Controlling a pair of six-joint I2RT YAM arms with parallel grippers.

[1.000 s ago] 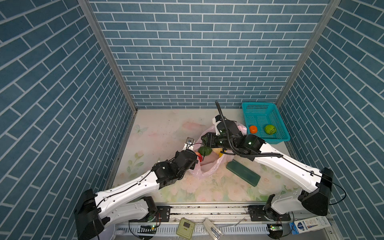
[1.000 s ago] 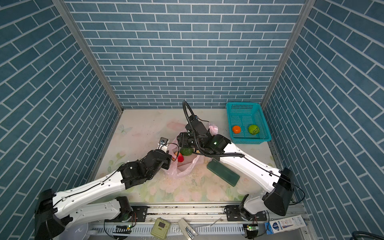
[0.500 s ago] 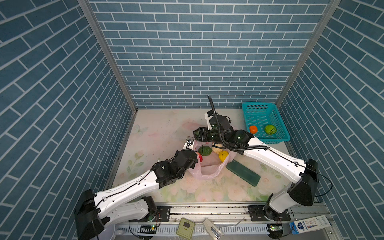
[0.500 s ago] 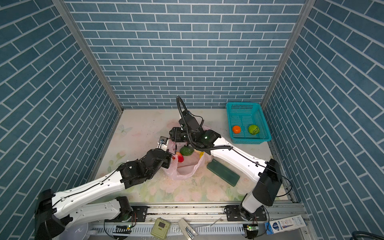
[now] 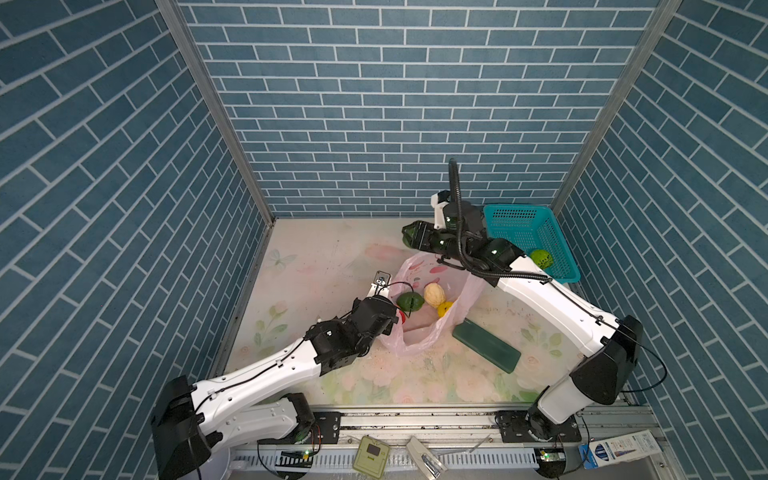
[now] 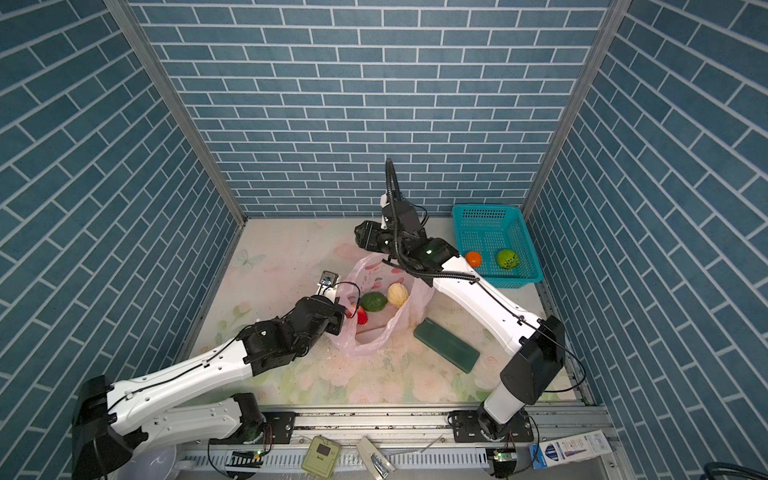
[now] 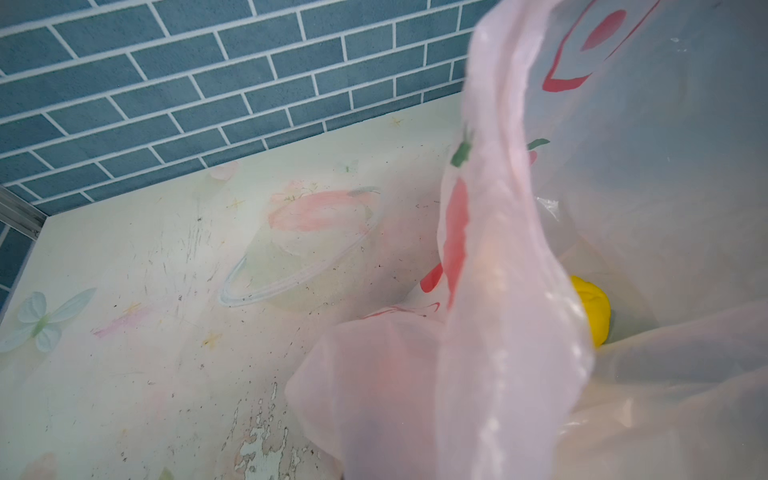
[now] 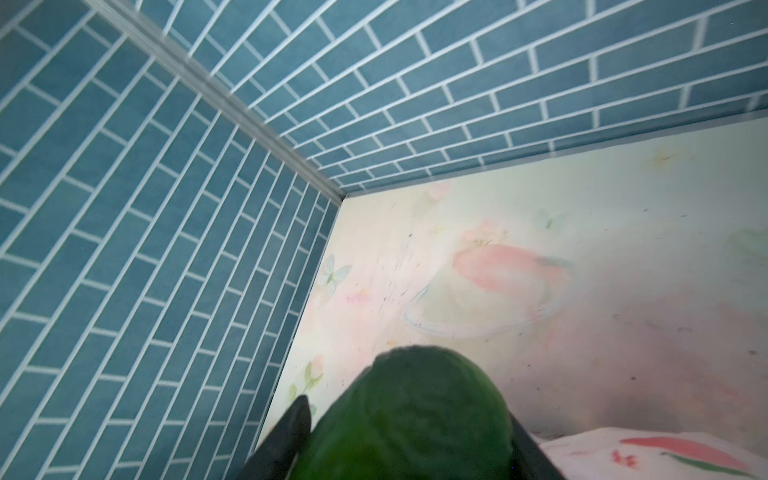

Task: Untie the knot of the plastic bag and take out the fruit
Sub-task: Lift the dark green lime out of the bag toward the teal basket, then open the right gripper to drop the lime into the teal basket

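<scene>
Fruit out: right gripper (image 5: 411, 243) clamped around dark green fruit (image 8: 411, 415).
Detail: left gripper (image 5: 392, 322) pinched shut on plastic bag (image 5: 419, 345) rim; bag sits open between both grippers, other fruit (image 5: 434, 294) inside.

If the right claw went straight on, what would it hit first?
Looks free: the right claw, gripping a dark green fruit, points over the table toward the left brick wall, probably its first contact.

The bag (image 5: 465, 293) is translucent pale pink with red and green print. Inside it: green fruit (image 5: 409, 301), cream fruit (image 5: 434, 294), yellow fruit (image 5: 444, 308). Near it, a dark green fruit (image 8: 407, 415). Beside it, a dark green block (image 5: 486, 347).
</scene>
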